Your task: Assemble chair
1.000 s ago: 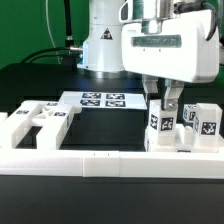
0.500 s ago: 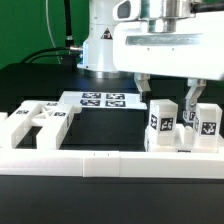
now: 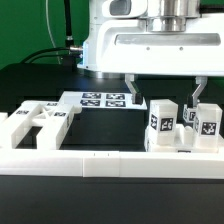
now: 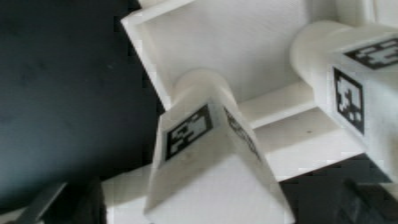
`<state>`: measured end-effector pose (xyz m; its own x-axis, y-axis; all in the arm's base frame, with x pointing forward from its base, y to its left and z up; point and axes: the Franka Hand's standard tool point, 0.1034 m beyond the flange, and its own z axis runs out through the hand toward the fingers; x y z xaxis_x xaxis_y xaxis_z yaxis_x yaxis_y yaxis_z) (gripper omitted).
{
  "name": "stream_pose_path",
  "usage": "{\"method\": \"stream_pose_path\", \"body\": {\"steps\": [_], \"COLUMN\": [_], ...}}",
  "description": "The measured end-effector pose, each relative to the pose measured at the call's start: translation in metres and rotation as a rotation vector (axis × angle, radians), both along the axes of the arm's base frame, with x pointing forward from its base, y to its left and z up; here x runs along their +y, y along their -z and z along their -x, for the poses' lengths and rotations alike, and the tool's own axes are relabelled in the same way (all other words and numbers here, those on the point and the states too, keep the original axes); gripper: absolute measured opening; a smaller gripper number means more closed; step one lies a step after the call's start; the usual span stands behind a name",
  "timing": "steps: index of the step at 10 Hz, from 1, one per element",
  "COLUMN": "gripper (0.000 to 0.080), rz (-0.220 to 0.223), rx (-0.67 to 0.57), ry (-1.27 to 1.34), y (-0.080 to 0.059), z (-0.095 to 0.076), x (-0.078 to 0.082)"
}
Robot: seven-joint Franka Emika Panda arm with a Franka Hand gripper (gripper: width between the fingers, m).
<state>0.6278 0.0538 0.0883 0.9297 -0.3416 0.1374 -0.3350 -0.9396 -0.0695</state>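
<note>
Both fingers (image 3: 133,90) spread wide — the gripper (image 3: 165,92) hangs empty, apart, over the tagged chair (image 3: 162,124).

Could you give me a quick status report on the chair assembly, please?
Gripper open, empty, over the posted chair part. Slotted panel lies apart, exterior view's left. No obstruction seen.

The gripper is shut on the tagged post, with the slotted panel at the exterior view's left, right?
No: the exterior view shows the gripper open, its fingers spread above the tagged post. The slotted panel is at that view's left.
</note>
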Motion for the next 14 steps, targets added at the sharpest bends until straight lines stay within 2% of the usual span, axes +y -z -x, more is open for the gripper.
{"method": "stream_pose_path", "body": {"steps": [1,3,7,10,12,14], "gripper": [0.0649,0.0649,0.0649,0.0649,0.0649,0.0649], "rz": [0.026,0.055,0.115,0.159,0.218,0.254], "rx": [-0.004,-0.010,-0.008,0.008,0.018,0.027], "ry": [-0.158,-0.316,-0.586,-0.815,-1.059,-1.190], "y": [-0.0003,-0.0023,-0.0017,-0.0025,-0.0040,-0.0023], "z": [-0.0007,-0.0033,-0.0034,-0.0030,-0.0050,-0.0048], "x": [-0.0036,-0.0100,-0.0117,-0.0102,-0.0114,-0.0047]}}
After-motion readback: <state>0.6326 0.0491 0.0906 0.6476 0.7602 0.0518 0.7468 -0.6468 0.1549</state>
